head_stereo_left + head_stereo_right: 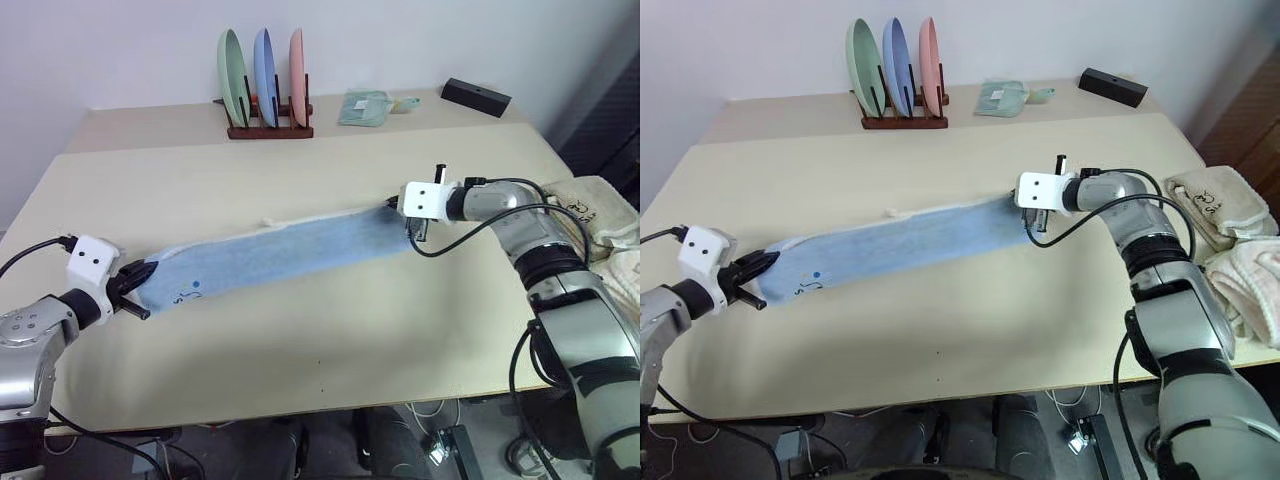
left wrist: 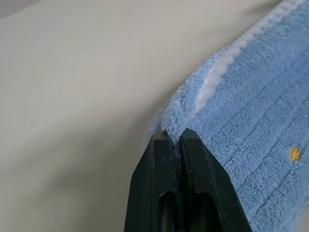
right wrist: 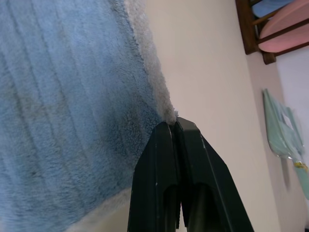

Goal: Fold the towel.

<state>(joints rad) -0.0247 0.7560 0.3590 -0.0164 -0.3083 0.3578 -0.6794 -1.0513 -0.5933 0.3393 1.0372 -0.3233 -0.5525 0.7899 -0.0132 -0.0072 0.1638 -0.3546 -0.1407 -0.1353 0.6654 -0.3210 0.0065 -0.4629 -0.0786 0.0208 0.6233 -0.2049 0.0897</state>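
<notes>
Pinched tight at the left end of the towel point(image 1: 280, 255), the left claw point(image 1: 140, 272) has its two black fingers pressed together on a corner of the cloth, right where the pale trim curls over. From that corner the towel runs as a long, narrow blue band across the middle of the table point(image 1: 300, 370), slanting away toward the far right; it looks already doubled lengthwise and pulled fairly straight between the two arms. A little dark stitched mark sits near the left end, and a small loop tag pokes out along the far edge about midway.

At the right end the right claw point(image 1: 412, 222) is likewise clamped shut on the other corner, biting the fluffy trim at the edge.

To my eye this is soft, light terry: it will sag in the middle, drape wherever it is let down and bunch if slack is allowed. It is not slippery, so a pinch on the thicker trimmed edge should hold well, and the corners are the sensible places to grip.

Beyond the towel stand a plate rack point(image 1: 268, 128) with three plates, a folded green cloth point(image 1: 363, 106) and a black box point(image 1: 476, 96); cream towels point(image 1: 600, 215) lie at the far right.
</notes>
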